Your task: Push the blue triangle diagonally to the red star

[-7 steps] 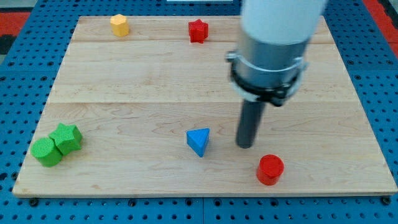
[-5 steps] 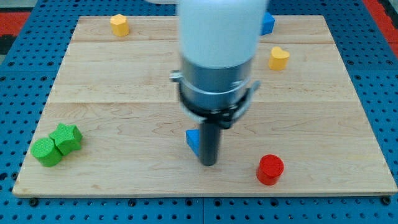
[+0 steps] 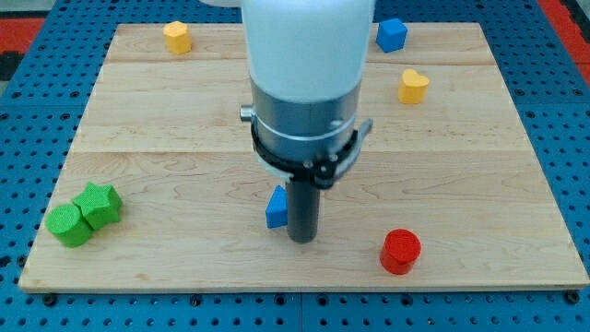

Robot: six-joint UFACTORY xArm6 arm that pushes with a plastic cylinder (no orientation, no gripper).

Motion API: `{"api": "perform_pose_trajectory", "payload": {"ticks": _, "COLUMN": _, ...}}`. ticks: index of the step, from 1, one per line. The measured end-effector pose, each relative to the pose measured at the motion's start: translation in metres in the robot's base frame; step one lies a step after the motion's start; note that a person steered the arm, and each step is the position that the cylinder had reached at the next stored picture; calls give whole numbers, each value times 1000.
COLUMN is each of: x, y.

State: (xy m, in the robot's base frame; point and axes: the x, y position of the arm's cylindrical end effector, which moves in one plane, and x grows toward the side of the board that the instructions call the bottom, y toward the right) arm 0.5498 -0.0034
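Camera view: a single look down at a wooden board (image 3: 184, 138) lying on a blue pegboard (image 3: 28, 111).
Blue triangle (image 3: 275, 208): sits in the near middle of the board, with only its left part showing; the rest is hidden behind the rod.
My tip (image 3: 302, 239): down at the board just right of the blue triangle and slightly nearer; it appears to touch the block's right side, though the contact itself is hidden by the rod.
Claw state: the arm carries no claw, only the straight dark rod, so spread or pressed together does not apply here.
Arm body (image 3: 306, 83): a white and grey cylinder that rises over the centre of the board and covers the far middle.
Red star: cannot be seen; the arm blocks the far middle part of the board.
Red cylinder (image 3: 400, 251): near the board's near edge, to the right of my tip and apart from it.
Blue cube (image 3: 391, 34): at the far edge, just right of the arm body.
Yellow heart (image 3: 413, 86): right of the arm, nearer than the blue cube.
Yellow block (image 3: 177, 37): at the far edge on the left; looks like a hexagon or pentagon.
Green star (image 3: 99, 204): near left corner, touching the green cylinder.
Green cylinder (image 3: 68, 224): just left of and nearer than the green star.
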Motion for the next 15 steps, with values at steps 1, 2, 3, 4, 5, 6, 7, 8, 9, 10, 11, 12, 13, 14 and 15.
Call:
{"api": "perform_pose_trajectory", "payload": {"ticks": 1, "x": -29, "y": -23}}
{"api": "perform_pose_trajectory", "payload": {"ticks": 2, "x": -66, "y": -67}}
{"api": "perform_pose_trajectory", "payload": {"ticks": 3, "x": -107, "y": -98}}
{"api": "perform_pose_trajectory", "payload": {"ticks": 4, "x": -143, "y": -100}}
{"api": "perform_pose_trajectory", "payload": {"ticks": 5, "x": -157, "y": -122}}
{"api": "perform_pose_trajectory", "payload": {"ticks": 6, "x": -161, "y": -139}}
{"api": "perform_pose_trajectory", "payload": {"ticks": 7, "x": -161, "y": -139}}
{"api": "perform_pose_trajectory", "payload": {"ticks": 8, "x": -130, "y": -138}}
{"api": "perform_pose_trajectory", "payload": {"ticks": 9, "x": -136, "y": -81}}
{"api": "perform_pose_trajectory", "payload": {"ticks": 10, "x": -202, "y": -59}}
{"api": "perform_pose_trajectory", "payload": {"ticks": 11, "x": -248, "y": -70}}
{"api": "perform_pose_trajectory", "payload": {"ticks": 12, "x": -250, "y": -125}}
{"api": "perform_pose_trajectory", "payload": {"ticks": 13, "x": -240, "y": -148}}
{"api": "perform_pose_trajectory", "payload": {"ticks": 14, "x": -237, "y": -116}}
{"api": "perform_pose_trajectory", "payload": {"ticks": 15, "x": -219, "y": -105}}
